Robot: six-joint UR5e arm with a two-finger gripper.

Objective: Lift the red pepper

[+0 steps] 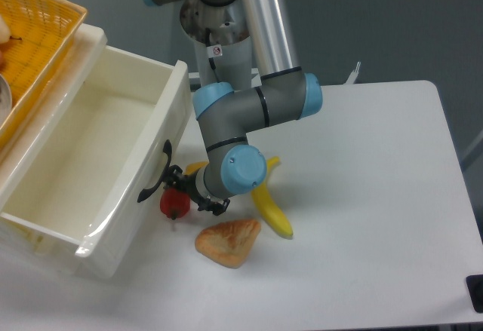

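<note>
The red pepper [173, 203] is small, glossy and red, and sits just right of the open drawer's front. My gripper [189, 194] reaches in from the right with its black fingers [214, 206] open at the pepper. The pepper seems to lie on the table, with a small shadow under it. The arm's blue-capped wrist [243, 171] is right behind it and hides part of the fingers.
A white open drawer [98, 165] with a black handle [158, 173] stands at the left, a yellow basket [34, 37] on top behind it. A yellow pepper [198, 167] peeks out behind the gripper. A banana [270, 209] and an orange-tan bread piece [229, 241] lie nearby.
</note>
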